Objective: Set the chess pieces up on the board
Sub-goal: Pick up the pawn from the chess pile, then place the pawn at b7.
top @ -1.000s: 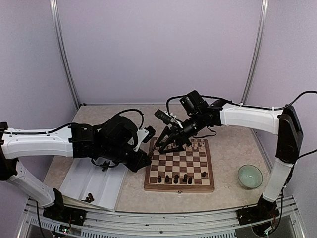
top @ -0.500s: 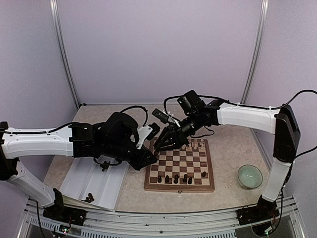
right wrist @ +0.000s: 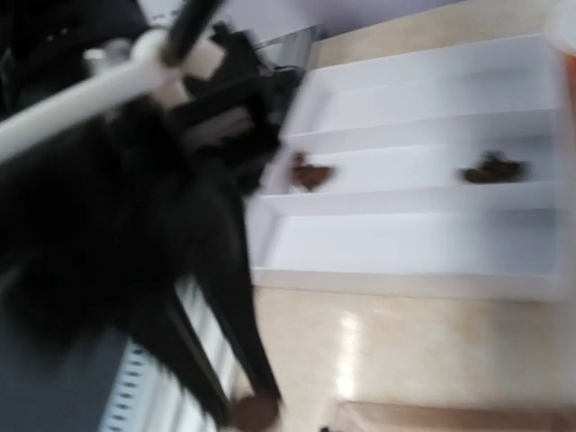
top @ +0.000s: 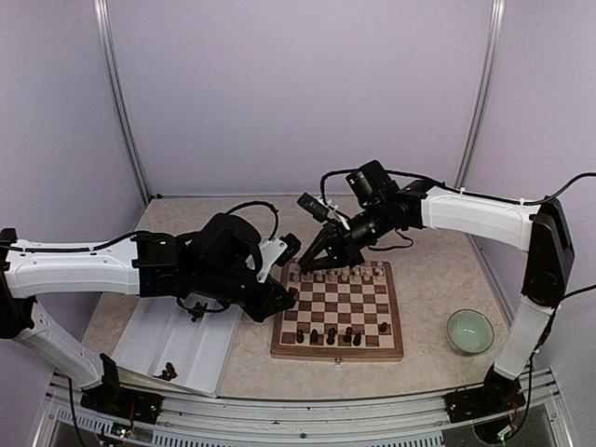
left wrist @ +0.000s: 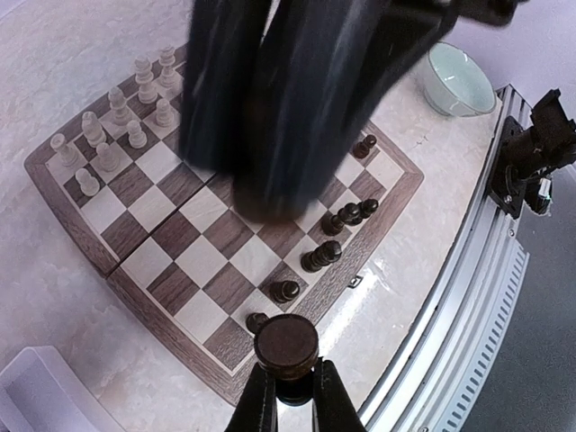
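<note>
"Wooden board (top: pixel 343 307) first. What stands on it?"

"Dark chess pieces (top: pixel 331 335) in a broken line along the board's near row, and cream pieces (top: pixel 349 276) on its far rows. A few more dark ones lie in the white tray (top: pixel 158 326), left of the board."

"And the left gripper (left wrist: pixel 287 389)?"

"Clamped on one dark chess piece (left wrist: pixel 286 346), pinched with its flat round base turned up. In the wrist view it hangs over the board's near edge by the left corner, just beside a dark piece standing on the square next to the corner one. Whether it touches the board — cannot tell."

"Now the right gripper (top: pixel 319 262)?"

"Above the board's far-left corner, fingers pointing down and to the left, drawn together. Its own wrist view is badly blurred. A brownish blob sits at the fingertips, but whether anything is gripped — cannot tell."

"How do the two stand to each other?"

"Both are over the board's left side, near one another but apart."

"Anything else?"

"A pale green bowl (top: pixel 469 331) sits right of the board, well apart from it."
</note>
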You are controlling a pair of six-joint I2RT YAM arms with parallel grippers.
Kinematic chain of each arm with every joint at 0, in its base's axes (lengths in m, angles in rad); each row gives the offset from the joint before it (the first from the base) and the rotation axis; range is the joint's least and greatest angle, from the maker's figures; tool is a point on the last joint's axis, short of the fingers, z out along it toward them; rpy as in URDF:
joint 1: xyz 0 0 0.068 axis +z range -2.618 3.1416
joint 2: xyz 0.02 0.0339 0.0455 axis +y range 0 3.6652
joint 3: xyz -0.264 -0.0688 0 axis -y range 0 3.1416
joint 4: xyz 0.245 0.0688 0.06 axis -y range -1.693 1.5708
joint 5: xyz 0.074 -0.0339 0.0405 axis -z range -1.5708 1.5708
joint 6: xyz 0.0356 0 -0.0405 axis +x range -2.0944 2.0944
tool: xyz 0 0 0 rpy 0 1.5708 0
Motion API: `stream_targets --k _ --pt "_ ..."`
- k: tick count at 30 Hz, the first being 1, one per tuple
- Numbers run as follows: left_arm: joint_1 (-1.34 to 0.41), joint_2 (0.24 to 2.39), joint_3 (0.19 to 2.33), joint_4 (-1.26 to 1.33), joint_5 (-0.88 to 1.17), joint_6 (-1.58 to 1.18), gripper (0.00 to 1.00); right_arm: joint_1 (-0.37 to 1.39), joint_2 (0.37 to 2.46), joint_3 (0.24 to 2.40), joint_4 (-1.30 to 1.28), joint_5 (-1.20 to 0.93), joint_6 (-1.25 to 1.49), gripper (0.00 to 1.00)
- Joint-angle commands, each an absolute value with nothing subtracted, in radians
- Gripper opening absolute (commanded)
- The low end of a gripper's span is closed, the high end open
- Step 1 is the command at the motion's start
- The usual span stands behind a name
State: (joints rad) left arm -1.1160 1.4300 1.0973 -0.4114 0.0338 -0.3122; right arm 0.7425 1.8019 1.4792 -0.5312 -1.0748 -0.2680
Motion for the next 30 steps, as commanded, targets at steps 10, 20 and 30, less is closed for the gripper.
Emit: stream_targets --k 10,20,30 --pt "-1.066 1.398 1.047 -0.392 0.03 -0.314 0.0 0.659 1.417 0.995 -0.53 -0.629 -0.637 0.0" --pt "-1.061 1.423 1.065 -0.404 0.042 -0.325 0.0 0.682 1.407 0.816 -0.413 -0.51 -0.675 0.01" --pt "-1.059 1.41 1.056 -0.411 0.033 -0.337 0.0 0.693 1.485 0.806 -0.404 -0.476 -0.69 0.02"
